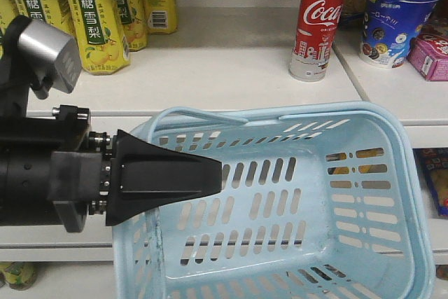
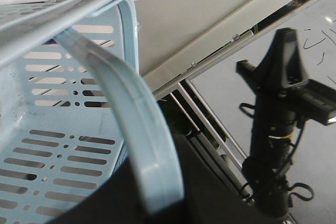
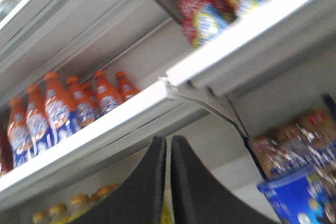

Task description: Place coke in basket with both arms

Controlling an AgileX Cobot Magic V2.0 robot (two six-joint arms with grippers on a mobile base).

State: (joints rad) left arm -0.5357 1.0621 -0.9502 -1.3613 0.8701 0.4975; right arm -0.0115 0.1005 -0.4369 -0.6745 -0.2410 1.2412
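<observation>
Pale blue basket (image 2: 52, 145), hoop handle (image 2: 142, 129) close up; black right hand (image 2: 286, 38) upright, well apart.

Left claw (image 1: 218, 174): black tapered wedge, silver studs (image 1: 105, 167) at base. Silver-grey box (image 1: 49, 50) above. Right arm (image 2: 273, 150): black, looped cables (image 2: 300, 192).

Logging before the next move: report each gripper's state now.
Left gripper: shut on the handle of the basket.
Right gripper: shut, holding nothing.
</observation>
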